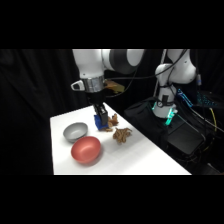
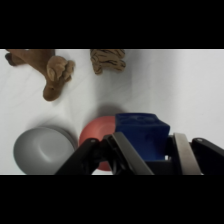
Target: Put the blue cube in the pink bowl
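The white arm reaches in from the upper right and its end effector hangs over the white counter, and there it is: the blue cube clamped between the two fingers, clear of the counter surface as far as the side view shows. From the wrist camera the blue cube fills the lower centre of the frame, squeezed between the fingers of the end effector, so the grasp is firm on the cube. Just behind the cube in that same view peeks the pink bowl, showing at about nine o'clock of the cube, with the grey metallic bowl further out at nine o'clock again, the two bowls close beside each other. In the side view the pink bowl sits at roughly seven o'clock of the cube, near the front of the counter, and the grey bowl lies at nine o'clock of the end effector, just beside the pink one. Two brown lumpy pieces rest on the counter: one at four o'clock of the cube, another larger one right beside the end effector at three o'clock. The wrist view picks up the pair at the top, one at eleven o'clock and one at twelve.
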Available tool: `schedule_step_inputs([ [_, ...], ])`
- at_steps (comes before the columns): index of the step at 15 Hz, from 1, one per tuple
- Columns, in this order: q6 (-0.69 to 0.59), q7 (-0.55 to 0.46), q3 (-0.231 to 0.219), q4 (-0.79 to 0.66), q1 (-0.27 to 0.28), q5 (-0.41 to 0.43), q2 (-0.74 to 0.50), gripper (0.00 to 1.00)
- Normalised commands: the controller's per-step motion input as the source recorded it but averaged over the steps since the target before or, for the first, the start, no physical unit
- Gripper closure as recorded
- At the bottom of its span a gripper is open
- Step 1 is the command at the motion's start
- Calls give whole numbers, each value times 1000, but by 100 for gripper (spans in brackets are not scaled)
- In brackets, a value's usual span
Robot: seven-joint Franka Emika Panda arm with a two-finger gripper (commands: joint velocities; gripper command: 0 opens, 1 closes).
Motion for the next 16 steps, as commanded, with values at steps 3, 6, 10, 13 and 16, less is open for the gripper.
schedule_step_inputs([
  [3,-232,-132,-30,586,-50,4,338,77],
  [6,-134,-126,-32,538,-52,8,347,77],
  [10,-27,-126,-16,407,-59,46,366,77],
  [13,130,-190,15,279,-68,100,327,77],
  [16,221,-209,50,211,-69,132,275,77],
])
